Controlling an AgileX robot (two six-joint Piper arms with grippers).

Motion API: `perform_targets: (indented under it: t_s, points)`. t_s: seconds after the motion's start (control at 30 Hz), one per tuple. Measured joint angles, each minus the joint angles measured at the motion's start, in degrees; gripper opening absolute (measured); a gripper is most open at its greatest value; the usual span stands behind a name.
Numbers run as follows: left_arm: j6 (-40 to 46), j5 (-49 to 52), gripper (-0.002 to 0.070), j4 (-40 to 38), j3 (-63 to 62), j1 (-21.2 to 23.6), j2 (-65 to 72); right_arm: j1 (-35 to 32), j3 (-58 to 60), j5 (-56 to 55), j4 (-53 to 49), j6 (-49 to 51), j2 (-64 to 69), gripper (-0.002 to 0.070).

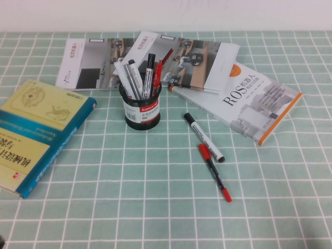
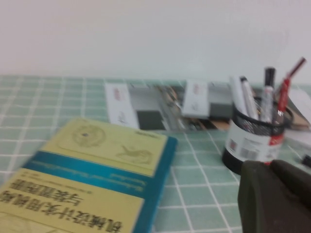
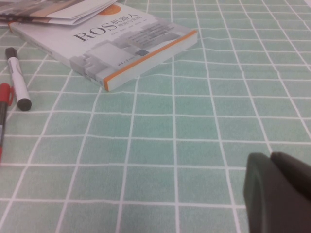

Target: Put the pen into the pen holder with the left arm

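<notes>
Pen (image 1: 160, 68) stands in the holder (image 1: 141, 108), red barrel leaning toward the far right, among a black pen and grey-white markers. High view: holder sits mid-table on the green checked cloth (image 1: 155, 207). Behind it lie two open booklets (image 1: 104, 62). A white ROS book (image 1: 244, 101) lies to the right, a yellow-teal book (image 1: 36, 135) to the left. Near the holder's right, a white marker (image 1: 204, 137) with black cap lies flat, just beside a black pen with red ends (image 1: 215, 172). Only slivers of the arms visible in this view.

Left wrist view: left gripper (image 2: 274, 194) shows as a dark blurred mass at the frame's edge, fingers together, holding nothing, hanging well short of the holder (image 2: 255, 141). The pen (image 2: 285, 92) pokes up out of the holder. Yellow-teal book (image 2: 87, 184) lies close by, booklets (image 2: 160, 107) beyond.

Right wrist view: right gripper (image 3: 279, 194) is a dark shape over the bare cloth; its fingers are together. ROS book (image 3: 112, 48) lies ahead, white marker (image 3: 17, 77) and the red-ended pen (image 3: 4, 111) at the edge.
</notes>
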Motion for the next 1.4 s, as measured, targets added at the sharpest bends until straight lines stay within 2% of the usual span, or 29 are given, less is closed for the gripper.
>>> perform_targets:
  t_s: [0.13,0.33,0.6,0.87,1.4]
  points:
    - [5.97,0.68,0.0000,-5.28,3.90,3.06,-9.06,0.00,0.00,0.00,0.00,0.00,0.00,-0.0020]
    - [7.85,3.97,0.0000,-6.63,7.42,3.71,-16.00,0.00,0.00,0.00,0.00,0.00,0.00,-0.0020]
    - [6.95,6.29,0.0000,-6.63,11.18,3.92,-16.28,0.00,0.00,0.00,0.00,0.00,0.00,-0.0020]
    - [6.82,16.58,0.0000,-4.71,11.40,3.92,-16.28,0.00,0.00,0.00,0.00,0.00,0.00,-0.0020]
    - [6.80,17.56,-0.0001,-4.52,11.22,4.01,-16.28,0.00,0.00,0.00,0.00,0.00,0.00,-0.0020]
